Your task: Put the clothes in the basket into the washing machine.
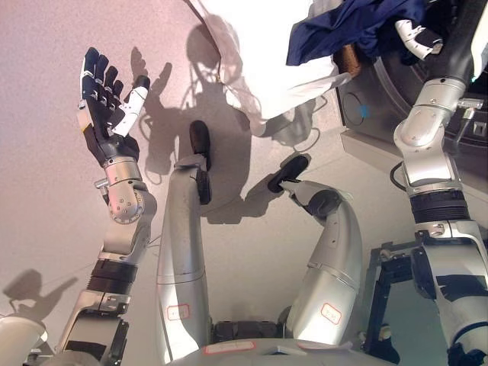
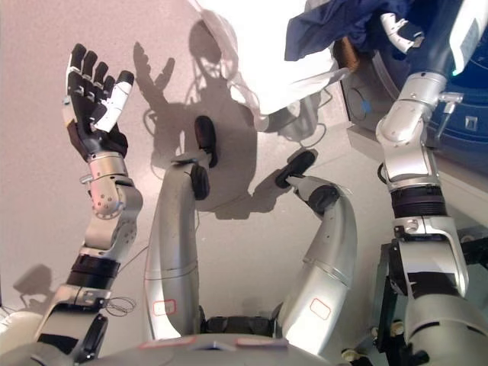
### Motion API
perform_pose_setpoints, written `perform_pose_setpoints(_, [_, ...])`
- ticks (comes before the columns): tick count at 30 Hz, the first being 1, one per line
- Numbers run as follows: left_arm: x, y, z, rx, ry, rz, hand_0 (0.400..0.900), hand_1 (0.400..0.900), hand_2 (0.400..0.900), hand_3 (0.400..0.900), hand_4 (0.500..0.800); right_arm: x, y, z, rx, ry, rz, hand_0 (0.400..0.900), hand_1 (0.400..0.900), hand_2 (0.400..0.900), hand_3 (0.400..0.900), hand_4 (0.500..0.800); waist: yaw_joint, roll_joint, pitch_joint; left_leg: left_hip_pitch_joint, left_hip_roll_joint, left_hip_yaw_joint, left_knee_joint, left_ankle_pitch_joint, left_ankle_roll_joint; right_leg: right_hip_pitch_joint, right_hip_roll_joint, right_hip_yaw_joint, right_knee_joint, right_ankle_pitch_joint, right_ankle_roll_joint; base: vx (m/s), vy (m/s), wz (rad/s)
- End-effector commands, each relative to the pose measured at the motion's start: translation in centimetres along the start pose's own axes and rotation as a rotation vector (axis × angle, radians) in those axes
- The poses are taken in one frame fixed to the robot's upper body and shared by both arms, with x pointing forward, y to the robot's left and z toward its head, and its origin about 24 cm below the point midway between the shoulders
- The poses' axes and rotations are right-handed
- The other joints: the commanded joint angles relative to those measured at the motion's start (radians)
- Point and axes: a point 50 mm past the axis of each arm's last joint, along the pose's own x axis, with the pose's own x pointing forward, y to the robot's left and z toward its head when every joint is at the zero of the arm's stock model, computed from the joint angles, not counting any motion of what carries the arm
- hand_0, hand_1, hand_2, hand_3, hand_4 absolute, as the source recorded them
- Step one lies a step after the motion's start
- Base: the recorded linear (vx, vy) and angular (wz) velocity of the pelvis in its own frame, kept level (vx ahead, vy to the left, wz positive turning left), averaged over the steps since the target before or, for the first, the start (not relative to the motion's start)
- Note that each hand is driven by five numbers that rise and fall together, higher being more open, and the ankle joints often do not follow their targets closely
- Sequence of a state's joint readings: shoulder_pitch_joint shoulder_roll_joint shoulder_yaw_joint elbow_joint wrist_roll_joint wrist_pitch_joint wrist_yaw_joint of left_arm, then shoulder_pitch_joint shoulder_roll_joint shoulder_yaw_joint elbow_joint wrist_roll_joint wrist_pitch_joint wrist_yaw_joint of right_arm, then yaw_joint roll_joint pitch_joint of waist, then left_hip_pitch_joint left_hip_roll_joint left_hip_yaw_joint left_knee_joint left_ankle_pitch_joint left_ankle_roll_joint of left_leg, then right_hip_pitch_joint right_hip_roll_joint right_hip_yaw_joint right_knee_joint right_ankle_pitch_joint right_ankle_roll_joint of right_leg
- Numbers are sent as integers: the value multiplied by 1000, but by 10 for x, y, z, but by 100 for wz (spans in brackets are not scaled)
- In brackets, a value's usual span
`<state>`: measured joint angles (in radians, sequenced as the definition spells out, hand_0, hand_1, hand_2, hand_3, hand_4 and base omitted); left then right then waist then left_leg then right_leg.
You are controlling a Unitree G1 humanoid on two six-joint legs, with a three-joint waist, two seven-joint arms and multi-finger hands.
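Showing one navy cloth (image 1: pixel 358 27), rumpled and draped, at upper right against the washer (image 1: pixel 396 84), above a white basket (image 1: pixel 267 69). The right hand (image 1: pixel 418 38) has its fingers curled into the cloth; the left hand (image 1: pixel 107 95) is raised at left, fingers straight, holding nothing. The right eye view alone shows the washer's door as blue.

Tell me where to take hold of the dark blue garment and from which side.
Probably grip the dark blue garment at its loose left fold, coming from below left: that bunched edge hangs free over the white cloth, while the right hand occupies its other end.
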<state>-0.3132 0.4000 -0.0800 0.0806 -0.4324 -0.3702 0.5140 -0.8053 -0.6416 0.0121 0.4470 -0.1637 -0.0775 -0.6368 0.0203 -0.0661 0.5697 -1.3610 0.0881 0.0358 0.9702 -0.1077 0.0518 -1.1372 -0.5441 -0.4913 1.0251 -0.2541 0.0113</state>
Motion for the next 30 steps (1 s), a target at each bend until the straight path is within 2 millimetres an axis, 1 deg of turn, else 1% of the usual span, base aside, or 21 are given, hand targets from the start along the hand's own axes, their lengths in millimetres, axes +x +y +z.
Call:
perform_pose_setpoints(1, [-8,9,18,-28,-105,12,900,900,900,900,800,21,-31,7,113,-15,-246,400,400,400,400,500,18,-28,-138,43,1,-48,-7,-99,-57,-133,22,6,-47,95,120,-21,27,-9])
perform_pose_setpoints(3, [-9,10,14,-24,-87,13,900,900,900,900,800,30,-36,4,147,39,-315,400,400,400,400,500,20,-21,-144,52,2,-42,-13,-100,-56,-127,24,7,-51,94,120,-19,26,-7])
perform_pose_setpoints(4, [-10,9,13,-26,-81,7,900,900,900,900,800,35,-39,5,150,46,-342,400,400,400,400,500,21,-16,-147,56,3,-39,-17,-99,-57,-127,25,10,-53,93,119,-8,23,-4])
perform_pose_setpoints(6, [-11,6,14,-32,-84,-3,900,900,900,900,800,41,-44,3,153,72,-403,400,400,400,400,500,24,-6,-151,61,4,-35,-23,-98,-58,-123,23,12,-59,94,120,0,0,0])
perform_pose_setpoints(8, [-12,2,13,-34,-81,-27,900,900,900,900,800,49,-51,0,113,100,-458,400,400,400,400,500,33,6,-155,68,3,-32,-32,-96,-60,-121,21,13,-63,94,123,2,11,3])
perform_pose_setpoints(9, [-14,-2,11,-34,-73,-51,900,900,900,900,800,54,-54,-2,66,121,-495,400,400,400,400,500,42,14,-161,72,2,-29,-37,-95,-60,-120,17,15,-65,94,124,5,14,4])
perform_pose_setpoints(10, [-14,-2,11,-36,-73,-50,900,900,900,900,800,56,-54,-1,65,119,-496,400,400,400,400,500,41,16,-160,72,2,-28,-38,-95,-60,-120,18,15,-66,94,124,9,9,5])
perform_pose_setpoints(12, [-15,-7,10,-32,-67,-75,900,900,900,900,800,61,-60,-5,-10,153,-551,400,400,400,400,500,50,23,-165,74,0,-25,-42,-93,-59,-120,14,17,-66,94,124,5,-1,3])
perform_pose_setpoints(14, [-17,-14,8,-29,-59,-111,900,900,900,900,800,66,-65,-10,-64,217,-614,400,400,400,400,500,66,36,-170,74,-4,-23,-43,-92,-59,-124,8,22,-66,95,124,14,-10,10])
perform_pose_setpoints(16, [-18,-20,8,-25,-58,-145,900,900,900,900,800,72,-71,-12,-107,258,-634,400,400,400,400,500,78,45,-171,72,-7,-22,-44,-90,-58,-128,2,26,-62,96,125,14,-19,14])
perform_pose_setpoints(19, [-21,-26,5,-19,-43,-193,900,900,900,900,800,76,-87,-21,-203,336,-668,400,400,400,400,500,97,59,-173,70,-12,-21,-43,-87,-58,-138,-10,38,-54,93,126,17,-20,14])
perform_pose_setpoints(21, [-21,-30,5,-19,-35,-213,900,900,900,900,800,75,-97,-30,-226,405,-702,400,400,400,400,500,110,73,-173,67,-14,-19,-43,-86,-58,-147,-18,47,-47,91,127,25,-25,15])
perform_pose_setpoints(22, [-22,-30,2,-9,-23,-228,900,900,900,900,800,74,-105,-35,-263,435,-722,400,400,400,400,500,117,77,-174,65,-16,-17,-43,-86,-58,-151,-23,50,-44,89,128,23,-30,14])
perform_pose_setpoints(23, [-23,-31,1,-5,-17,-240,900,900,900,900,800,74,-109,-38,-285,448,-718,400,400,400,400,500,123,81,-175,63,-18,-17,-41,-86,-57,-156,-26,54,-40,88,128,24,-35,14])
perform_pose_setpoints(25, [-25,-33,0,-6,-7,-259,900,900,900,900,800,73,-123,-41,-346,473,-761,400,400,400,400,500,131,91,-178,59,-22,-14,-41,-86,-58,-167,-33,62,-33,85,128,33,-38,13])
perform_pose_setpoints(28, [-28,-33,-2,3,8,-285,900,900,900,900,800,70,-142,-50,-413,507,-765,400,400,400,400,500,144,101,-187,51,-26,-16,-37,-86,-59,-181,-45,69,-17,77,130,45,-50,16])
perform_pose_setpoints(30, [-30,-32,-4,4,16,-298,900,900,900,900,800,70,-148,-52,-447,506,-746,400,400,400,400,500,151,106,-194,48,-26,-19,-41,-84,-61,-189,-50,76,-9,71,131,54,-63,16])
